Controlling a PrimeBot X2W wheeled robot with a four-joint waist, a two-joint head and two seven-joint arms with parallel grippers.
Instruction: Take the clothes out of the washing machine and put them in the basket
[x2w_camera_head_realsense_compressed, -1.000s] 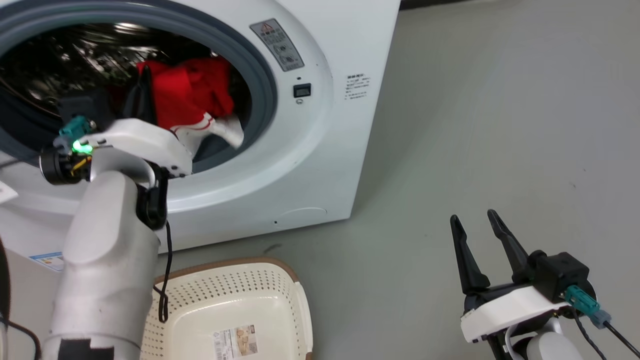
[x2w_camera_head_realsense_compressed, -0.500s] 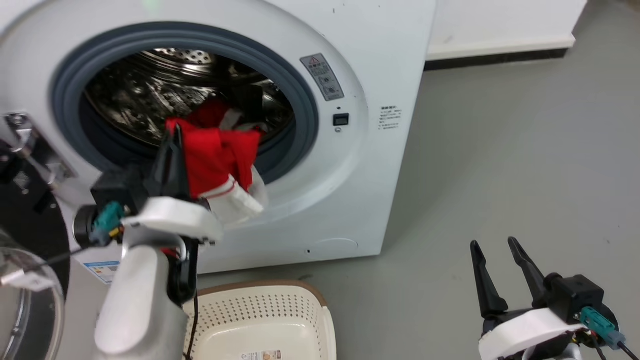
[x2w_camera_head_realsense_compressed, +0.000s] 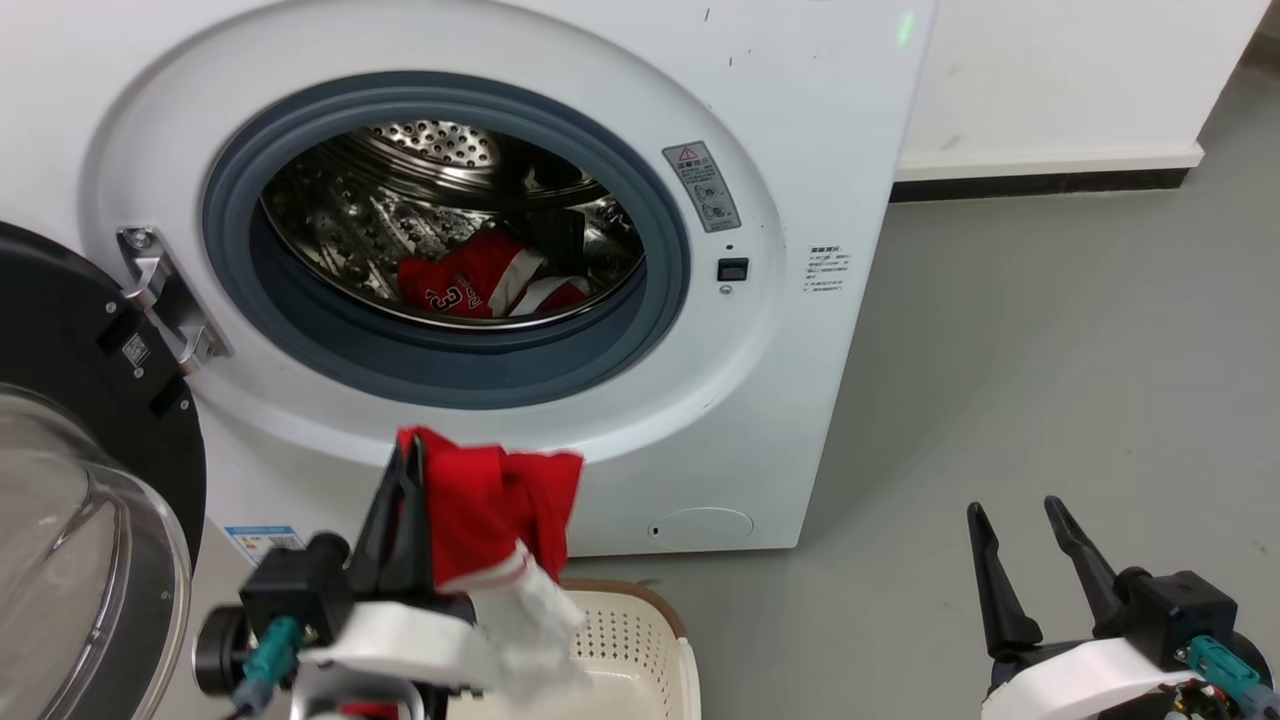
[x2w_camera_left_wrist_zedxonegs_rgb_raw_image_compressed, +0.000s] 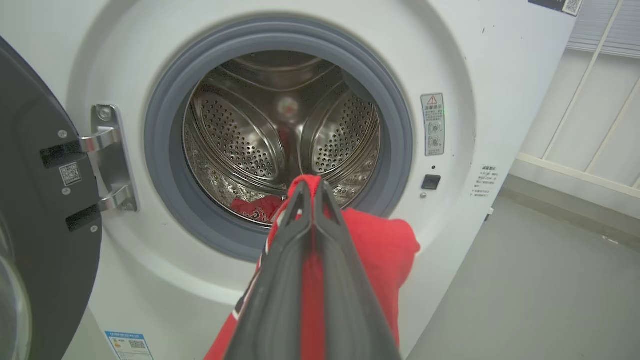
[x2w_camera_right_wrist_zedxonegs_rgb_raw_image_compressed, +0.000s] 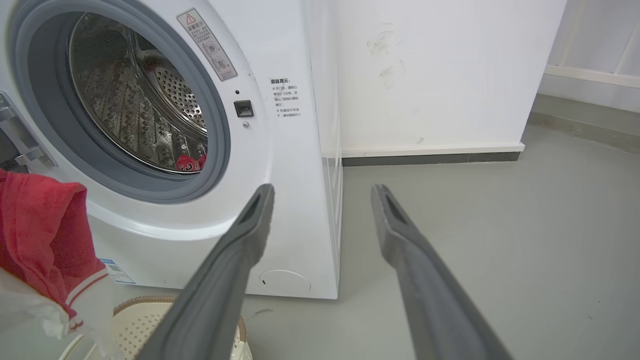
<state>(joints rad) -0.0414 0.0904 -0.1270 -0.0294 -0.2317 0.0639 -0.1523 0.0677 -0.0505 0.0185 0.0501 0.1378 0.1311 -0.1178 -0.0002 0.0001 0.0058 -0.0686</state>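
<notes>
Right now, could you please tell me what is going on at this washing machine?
The robot is unloading laundry. Its left gripper is shut on a red garment, held outside the porthole of the washing machine, above the basket. A second red garment lies in the drum. The right gripper is open and empty, off to the side over the floor.

basket (x2w_camera_head_realsense_compressed: 648, 622) mostly behind blurred red garment (x2w_camera_head_realsense_compressed: 490, 520)

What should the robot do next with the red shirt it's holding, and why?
Probably lower the left gripper a long way toward the basket. It is shut on a red garment that hangs outside the washing machine, high above the basket, so a long descent should bring it inside.
</notes>
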